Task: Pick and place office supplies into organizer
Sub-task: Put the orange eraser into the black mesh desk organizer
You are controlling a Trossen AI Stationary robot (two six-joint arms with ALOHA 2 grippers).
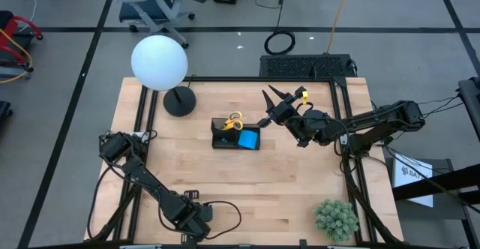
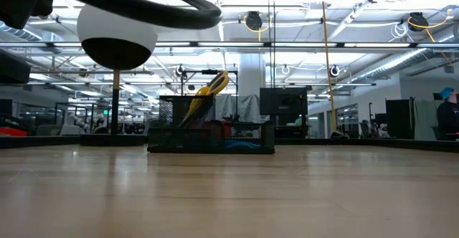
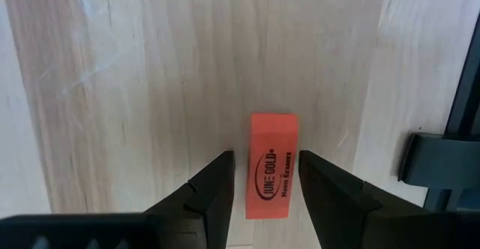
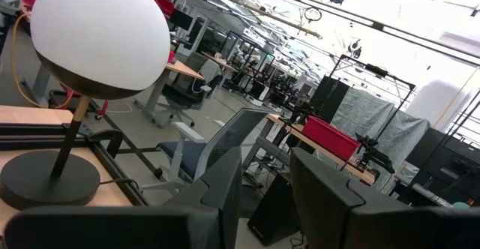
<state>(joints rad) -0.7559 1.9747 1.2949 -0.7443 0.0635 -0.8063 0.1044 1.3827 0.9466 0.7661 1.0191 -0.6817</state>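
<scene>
**Left claw straddling eraser at near edge**

We find the left claw (image 3: 266, 185) released, fingers either side of the orange eraser (image 3: 271, 165) lying on the tabletop (image 3: 135, 91). Farther back, the organizer (image 1: 235, 139) holds scissors (image 1: 232, 121) and blue pad (image 1: 250, 139). Beyond, the right claw (image 1: 273, 93) hovers released.

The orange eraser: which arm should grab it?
Left, probably. The left gripper is open with the orange eraser lying between its fingers on the table. The right gripper is raised beyond the organizer, facing away.
</scene>
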